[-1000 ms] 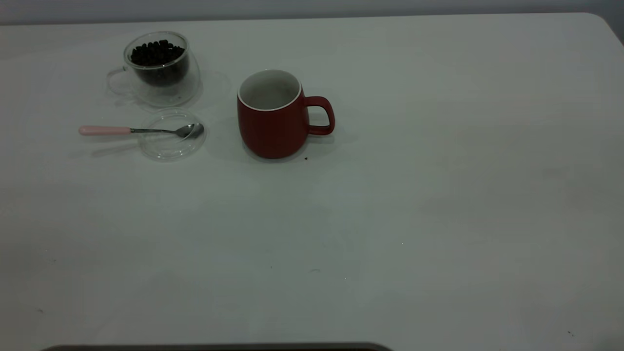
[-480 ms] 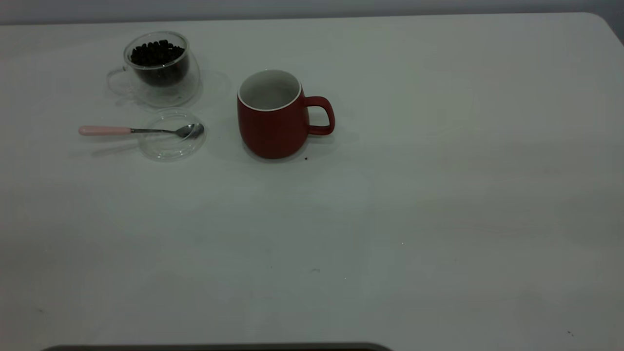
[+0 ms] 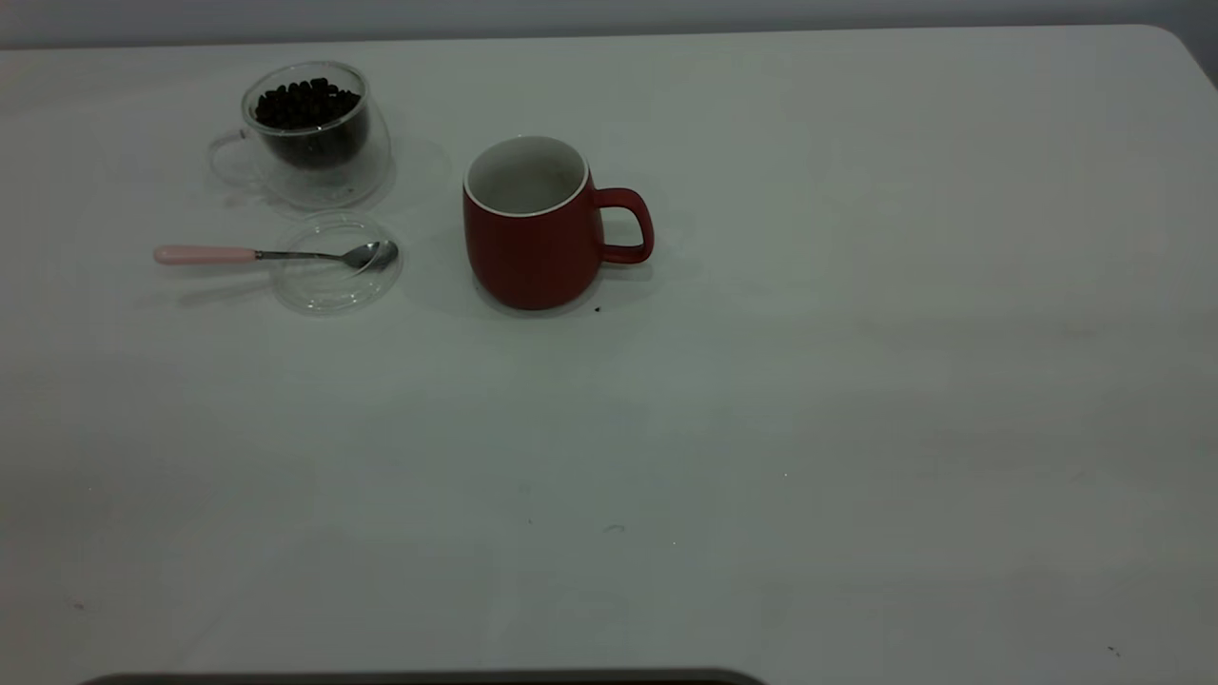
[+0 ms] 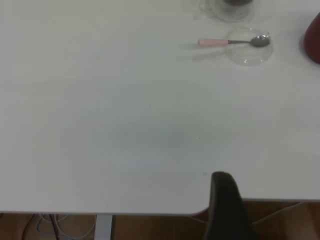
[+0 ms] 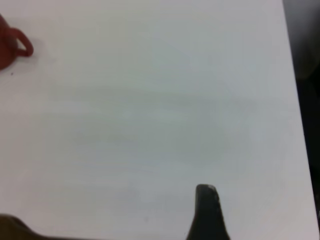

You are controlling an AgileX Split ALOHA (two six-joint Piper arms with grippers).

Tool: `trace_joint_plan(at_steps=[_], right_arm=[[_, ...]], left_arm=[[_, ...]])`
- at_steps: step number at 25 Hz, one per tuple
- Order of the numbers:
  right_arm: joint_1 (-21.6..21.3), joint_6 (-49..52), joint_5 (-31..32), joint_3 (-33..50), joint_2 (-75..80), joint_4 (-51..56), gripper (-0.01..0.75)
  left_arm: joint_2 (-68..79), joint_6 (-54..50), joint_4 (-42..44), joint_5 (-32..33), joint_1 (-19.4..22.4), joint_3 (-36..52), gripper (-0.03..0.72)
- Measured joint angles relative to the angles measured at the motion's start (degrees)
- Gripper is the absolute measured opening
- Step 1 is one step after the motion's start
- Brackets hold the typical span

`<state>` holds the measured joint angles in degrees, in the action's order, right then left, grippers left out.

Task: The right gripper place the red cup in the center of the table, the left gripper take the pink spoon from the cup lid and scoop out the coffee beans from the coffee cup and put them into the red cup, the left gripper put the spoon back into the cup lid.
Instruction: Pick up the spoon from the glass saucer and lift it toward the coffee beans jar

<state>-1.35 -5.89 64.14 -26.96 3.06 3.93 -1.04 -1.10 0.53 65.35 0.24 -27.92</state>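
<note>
Nothing has shifted since the earlier frames. Left gripper [image 4: 226,207], finger state indiscernible, sits well apart from the pink spoon [image 3: 249,254], whose bowl rests on the cup lid [image 3: 333,283] beside the red cup [image 3: 529,228]. Judgement: approach over the handle and pinch it, sparing the lid.

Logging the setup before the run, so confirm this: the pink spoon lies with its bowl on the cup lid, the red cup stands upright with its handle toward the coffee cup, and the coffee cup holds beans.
One detail is wrong. In the exterior view the red cup has its handle on the side away from the coffee cup, not toward it. The rest holds: the pink spoon lies with its bowl on the cup lid, the red cup stands upright, and the coffee cup holds the coffee beans.
</note>
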Motion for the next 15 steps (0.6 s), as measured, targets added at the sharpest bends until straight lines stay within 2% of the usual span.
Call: trace_joint_plan(at_steps=[15], right_arm=[[0.00,1.18,0.05,0.00,-1.14,-0.81,0.590]], left_arm=[[0.00,0.00,0.00,0.00,0.00,0.00,0.503]])
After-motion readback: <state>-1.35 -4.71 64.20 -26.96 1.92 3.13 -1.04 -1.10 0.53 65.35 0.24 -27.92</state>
